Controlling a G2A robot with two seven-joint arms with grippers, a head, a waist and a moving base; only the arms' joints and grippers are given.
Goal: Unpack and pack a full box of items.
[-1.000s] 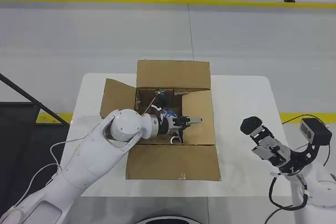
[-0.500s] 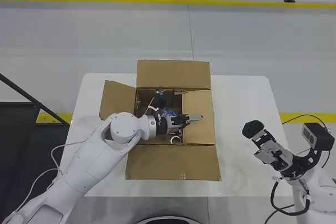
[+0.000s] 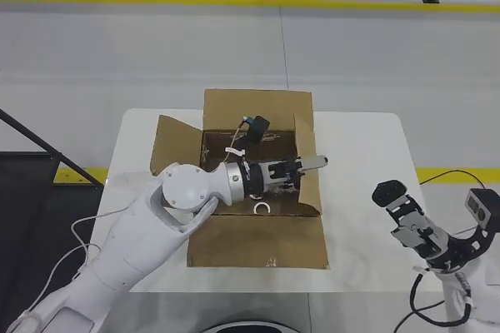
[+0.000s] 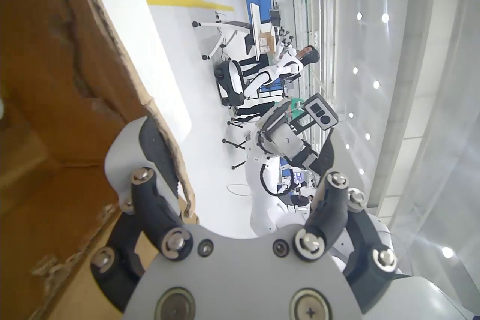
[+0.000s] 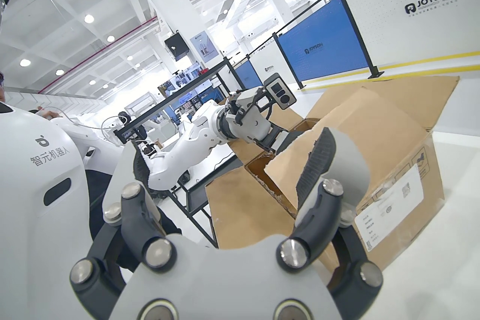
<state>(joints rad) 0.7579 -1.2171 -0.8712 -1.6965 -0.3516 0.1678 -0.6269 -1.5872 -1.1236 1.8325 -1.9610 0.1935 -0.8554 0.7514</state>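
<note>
An open cardboard box stands in the middle of the white table, its flaps folded outward except the right one, which stands up, leaning in over the box. My left gripper hangs over the box's right side at the right flap. It is open; the flap's torn edge lies against one finger's pad, nothing is clamped. A small white ring lies on the box floor. My right gripper is open and holds nothing, raised above the table's right side, apart from the box.
The table's right part between the box and the right arm is bare, as is its far right corner. A dark stand sits left of the table. The left arm crosses the table's near left part.
My left gripper rose from inside the box and shifted right to the right flap, its wrist turning. The right arm stayed roughly in place.
</note>
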